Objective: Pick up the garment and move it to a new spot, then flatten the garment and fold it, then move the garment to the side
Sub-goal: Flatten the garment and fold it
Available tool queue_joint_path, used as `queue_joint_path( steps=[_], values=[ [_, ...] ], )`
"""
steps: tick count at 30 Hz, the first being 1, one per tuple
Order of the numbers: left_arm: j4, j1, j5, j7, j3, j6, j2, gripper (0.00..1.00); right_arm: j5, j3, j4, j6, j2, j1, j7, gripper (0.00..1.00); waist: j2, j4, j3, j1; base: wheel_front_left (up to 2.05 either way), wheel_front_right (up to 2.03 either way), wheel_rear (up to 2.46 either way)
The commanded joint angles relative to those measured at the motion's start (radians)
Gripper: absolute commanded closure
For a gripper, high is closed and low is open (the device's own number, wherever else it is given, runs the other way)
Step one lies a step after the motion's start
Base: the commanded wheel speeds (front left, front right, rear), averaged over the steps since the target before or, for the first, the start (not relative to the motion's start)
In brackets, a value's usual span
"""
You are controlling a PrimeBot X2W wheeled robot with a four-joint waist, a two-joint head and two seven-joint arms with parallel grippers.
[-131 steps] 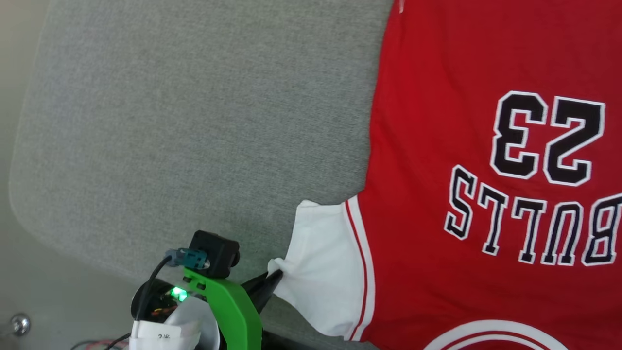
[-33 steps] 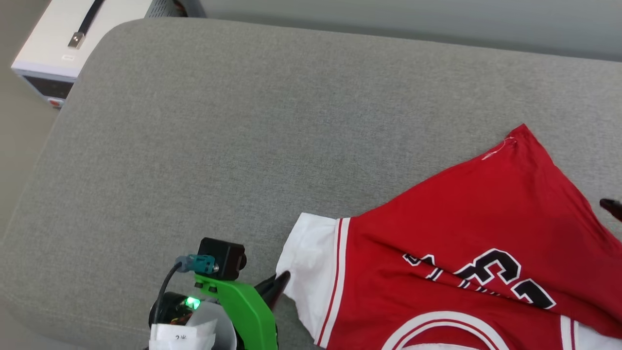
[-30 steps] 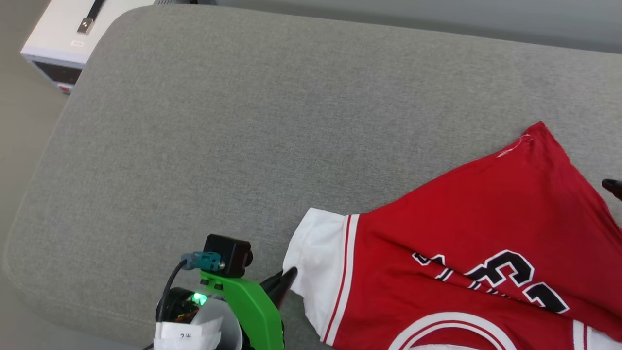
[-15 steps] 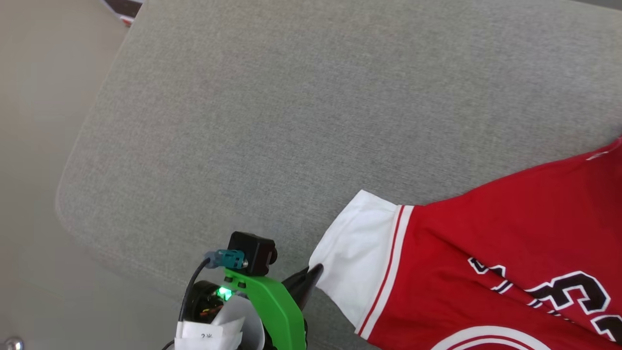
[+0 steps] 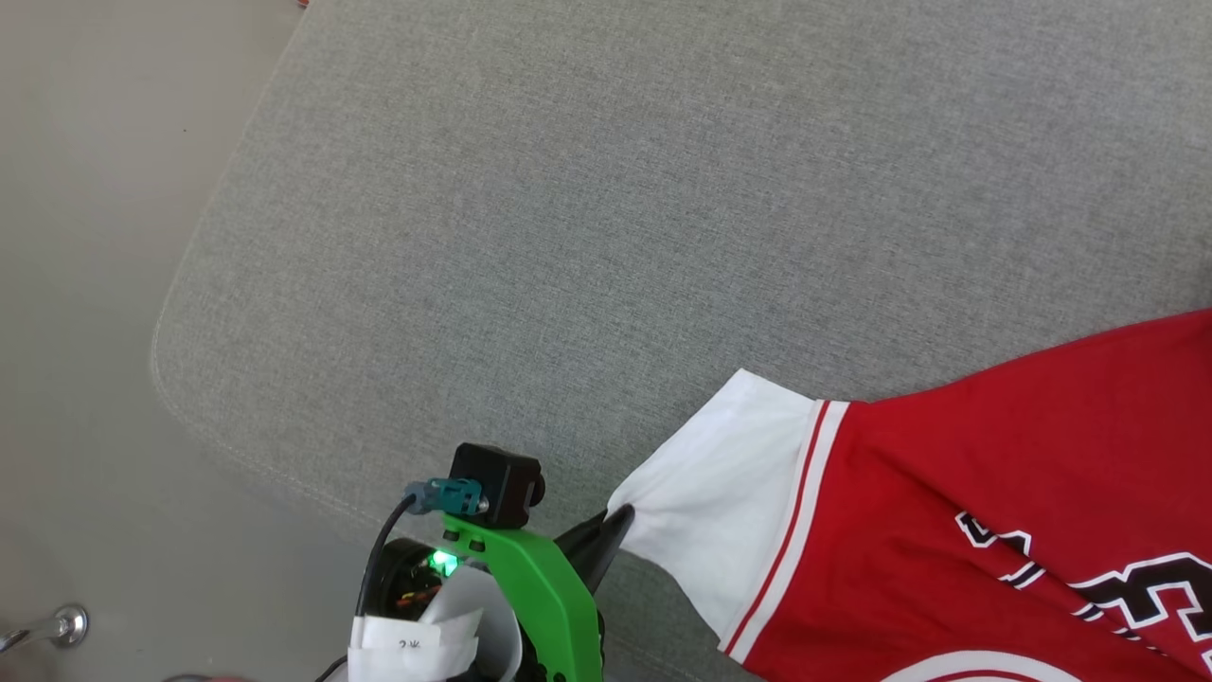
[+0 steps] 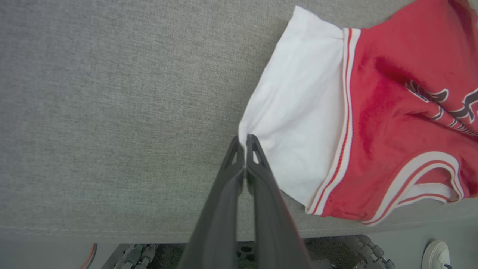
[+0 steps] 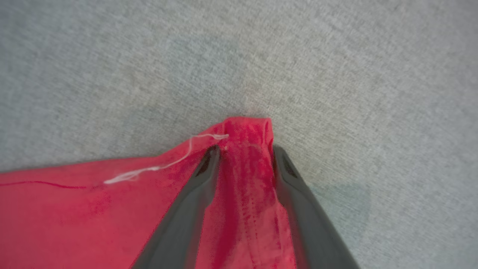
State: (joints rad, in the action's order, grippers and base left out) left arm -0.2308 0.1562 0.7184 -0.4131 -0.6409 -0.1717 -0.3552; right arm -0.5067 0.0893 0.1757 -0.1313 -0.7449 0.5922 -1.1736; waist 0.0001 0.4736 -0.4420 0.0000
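Wrist views: I had left jaws pinching the shirt (image 5: pixel 994 474) by its sleeve (image 6: pixel 298 104), right jaws astride its hem (image 7: pixel 246 130), grip unclear, probably for flattening.

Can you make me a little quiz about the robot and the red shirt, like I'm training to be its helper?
1. True or false: the left gripper is shut on a corner of the white sleeve of the garment.
2. Pick one: what is the garment lying on? A) a grey cushion B) a wooden table C) a metal tray
3. Fill the gap: in the right wrist view, the fingers of the right gripper stand on either side of a ___ corner of the garment.

Key: 1 true. 2 A. 3 red.
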Motion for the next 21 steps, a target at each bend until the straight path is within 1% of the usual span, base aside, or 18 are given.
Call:
queue_joint_path(
  steps=[1, 7, 11, 16, 21],
  values=[
    [0.005, 0.02, 0.0, 0.007, 0.004, 0.0, 0.004, 1.0, -0.011, 0.023, 0.023, 0.001, 0.026, -0.021, 0.012, 1.0, -0.0001, -0.002, 0.006, 0.0, 0.0, 0.0, 0.0],
    [0.011, 0.021, 0.002, 0.024, 0.019, -0.002, -0.001, 1.0, -0.026, 0.022, 0.042, 0.001, 0.044, -0.003, 0.106, 1.0, -0.0001, -0.02, 0.045, 0.0, 0.0, 0.0, 0.0],
    [0.009, 0.023, 0.001, 0.039, 0.037, -0.006, -0.01, 1.0, -0.037, 0.02, 0.058, 0.001, 0.064, 0.006, 0.188, 1.0, -0.0001, -0.043, 0.089, 0.0, 0.0, 0.0, 0.0],
    [-0.006, 0.024, -0.003, 0.055, 0.067, -0.014, -0.035, 1.0, -0.058, 0.015, 0.074, 0.001, 0.091, 0.012, 0.299, 1.0, -0.0001, -0.089, 0.157, 0.0, 0.0, 0.0, 0.0],
    [-0.029, 0.027, -0.009, 0.08, 0.107, -0.027, -0.058, 1.0, -0.082, 0.014, 0.073, 0.001, 0.1, 0.009, 0.395, 1.0, -0.0001, -0.144, 0.221, 0.0, 0.0, 0.0, 0.0]
  ],
)
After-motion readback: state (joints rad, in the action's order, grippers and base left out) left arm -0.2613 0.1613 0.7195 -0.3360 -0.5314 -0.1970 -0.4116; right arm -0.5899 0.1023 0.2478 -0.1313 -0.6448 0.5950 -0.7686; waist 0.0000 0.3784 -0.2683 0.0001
